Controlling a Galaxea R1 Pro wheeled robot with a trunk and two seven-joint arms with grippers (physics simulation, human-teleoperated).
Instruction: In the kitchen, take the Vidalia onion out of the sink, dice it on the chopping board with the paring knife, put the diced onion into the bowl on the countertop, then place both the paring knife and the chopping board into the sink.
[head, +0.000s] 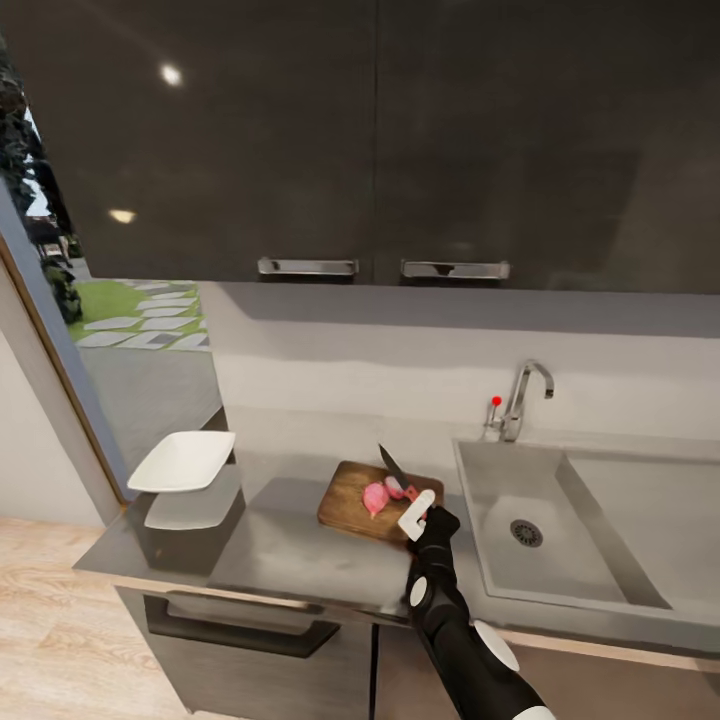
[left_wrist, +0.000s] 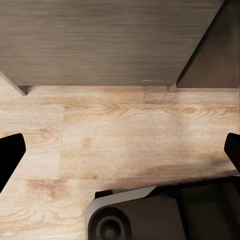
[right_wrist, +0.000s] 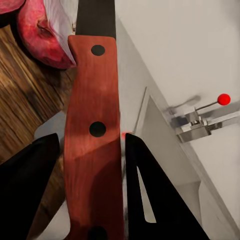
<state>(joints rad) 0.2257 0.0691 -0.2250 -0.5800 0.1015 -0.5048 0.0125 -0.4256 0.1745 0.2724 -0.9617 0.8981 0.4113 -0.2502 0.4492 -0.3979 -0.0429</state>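
On the grey countertop (head: 290, 550) lies the dark-brown chopping board (head: 350, 495), carrying two pink onion pieces (head: 377, 497) cut open. My right gripper (head: 420, 512) is shut on the paring knife (head: 392, 462), whose dark blade points up and away over the board's right end. The right wrist view has the red handle (right_wrist: 95, 135) clamped between both black fingers (right_wrist: 155, 195), with an onion piece (right_wrist: 42, 35) just beyond it. The white bowl (head: 183, 460) stands at the counter's left end. The sink (head: 560, 530) lies to the right. My left gripper (left_wrist: 120, 150) hangs open over the floor.
The steel faucet (head: 520, 400) and red knob (head: 496, 402) stand behind the sink. Dark upper cabinets (head: 370, 140) hang above the counter. A doorway opens at the left onto a garden. The left wrist view has wood floor (left_wrist: 125, 130), a lower cabinet front (left_wrist: 110, 40) and my base (left_wrist: 150, 215).
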